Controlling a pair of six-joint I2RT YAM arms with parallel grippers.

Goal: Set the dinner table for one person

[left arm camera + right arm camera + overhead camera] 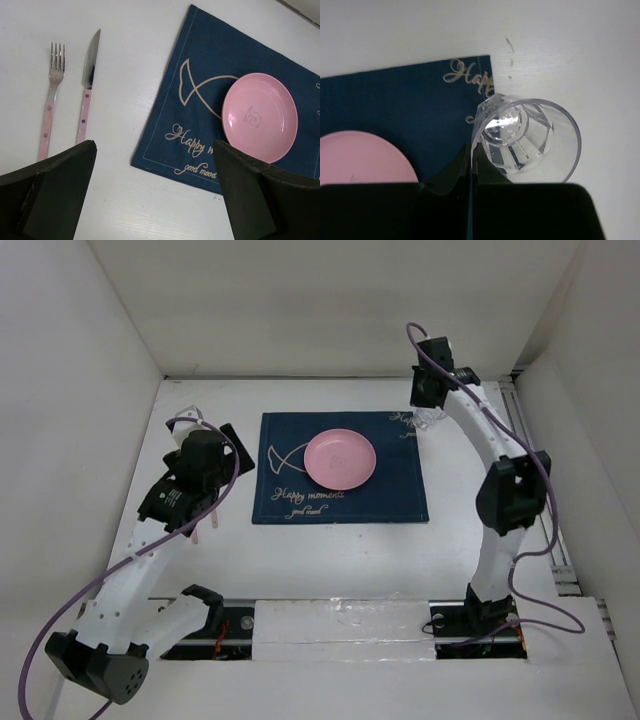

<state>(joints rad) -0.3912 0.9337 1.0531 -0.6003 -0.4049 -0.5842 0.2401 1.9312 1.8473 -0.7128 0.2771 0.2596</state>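
The white dinner table (340, 570) carries a navy placemat (340, 468) with a fish drawing, and a pink plate (341, 459) sits on its middle. My right gripper (432, 392) is shut on the rim of a clear glass (527, 137) at the placemat's far right corner; one finger is inside the rim and one outside (471, 152). I cannot tell whether the glass touches the table. My left gripper (155, 195) is open and empty above the table, left of the placemat (225, 85). A pink-handled fork (50, 100) and knife (87, 85) lie side by side left of it.
White walls enclose the table on the left, far and right sides. The arm bases and a taped rail (340, 618) run along the near edge. The plate also shows in the left wrist view (260, 117) and the right wrist view (365, 157).
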